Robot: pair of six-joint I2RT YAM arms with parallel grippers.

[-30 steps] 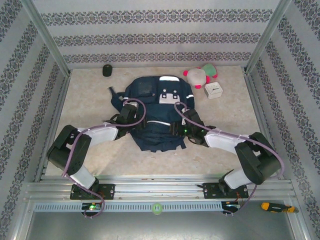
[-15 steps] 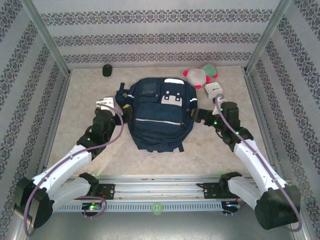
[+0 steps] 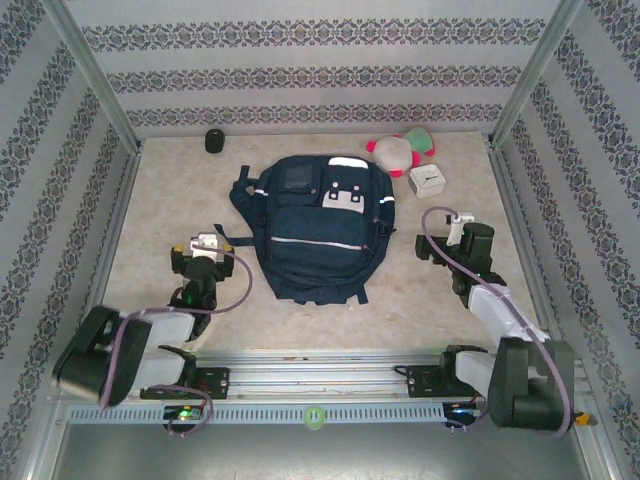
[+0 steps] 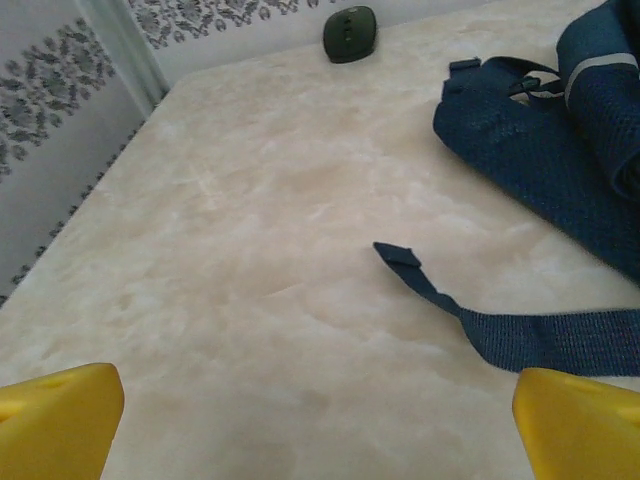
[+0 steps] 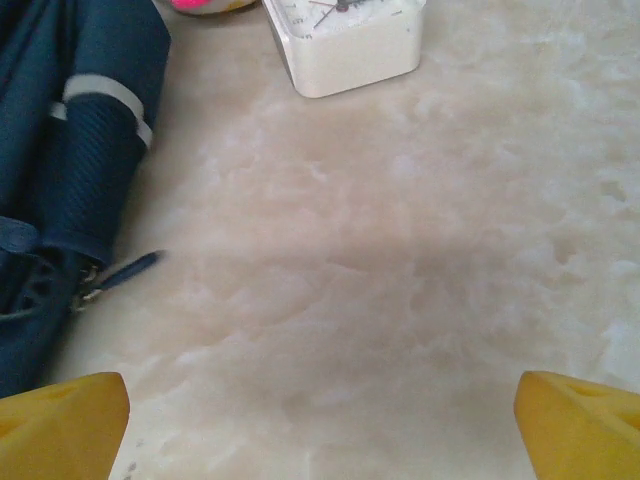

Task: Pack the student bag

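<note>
Two pairs of yellow fingers stand spread wide over the marbled worktop, each holding nothing. The left fingers hover just left of the student bag. In front of them a loose navy strap lies flat on the worktop. The right fingers hover to the right of the bag, apart from it. The bag lies flat in the middle of the worktop between the two arms, with its buckled front pockets facing up. A dark green computer mouse sits near the back edge on the left. A pink, green and white plush toy lies at the back right. Just beside the toy stands a small white clock.
</note>
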